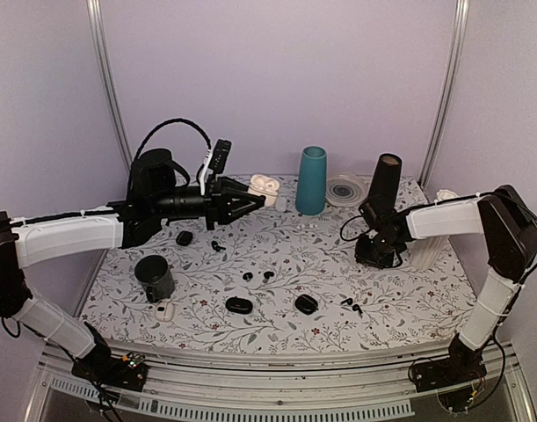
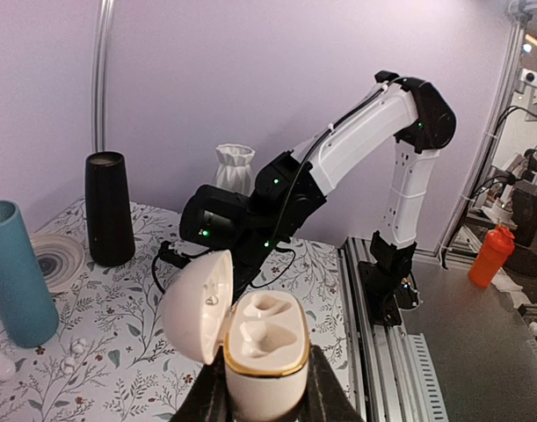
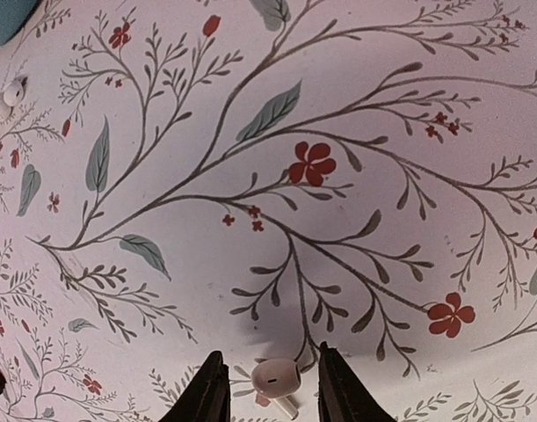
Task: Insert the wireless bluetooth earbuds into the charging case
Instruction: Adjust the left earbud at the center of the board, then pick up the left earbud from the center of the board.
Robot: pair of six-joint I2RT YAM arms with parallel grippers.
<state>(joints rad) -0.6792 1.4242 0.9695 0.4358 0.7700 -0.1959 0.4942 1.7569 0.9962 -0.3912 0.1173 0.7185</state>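
The case (image 2: pixel 261 347) was held clear of the table in the left gripper (image 2: pixel 266 391), whose fingers were clamped on its lower half. Its lid (image 2: pixel 198 303) was swung open to one side, and both sockets were seen to be empty.

Between the arms, black earbuds (image 1: pixel 247 276) and black cases (image 1: pixel 237 305) were scattered on the table (image 1: pixel 321 255), none of them touched.

At the right, the right gripper (image 3: pixel 270 391) was lowered to the table with its jaws partly open. A white earbud (image 3: pixel 275 376) lay between them on the cloth. A narrow gap seemed to be left on each side.

The step in hand was judged to be the pick-up of a first earbud, with nothing yet seated in the case. For the next move, the jaws would need to be closed squarely on the bud without flicking it away. It would then have to be lifted, carried left to the open case and turned stem-down over a matching socket.

No brand, label or writing could be read on anything.
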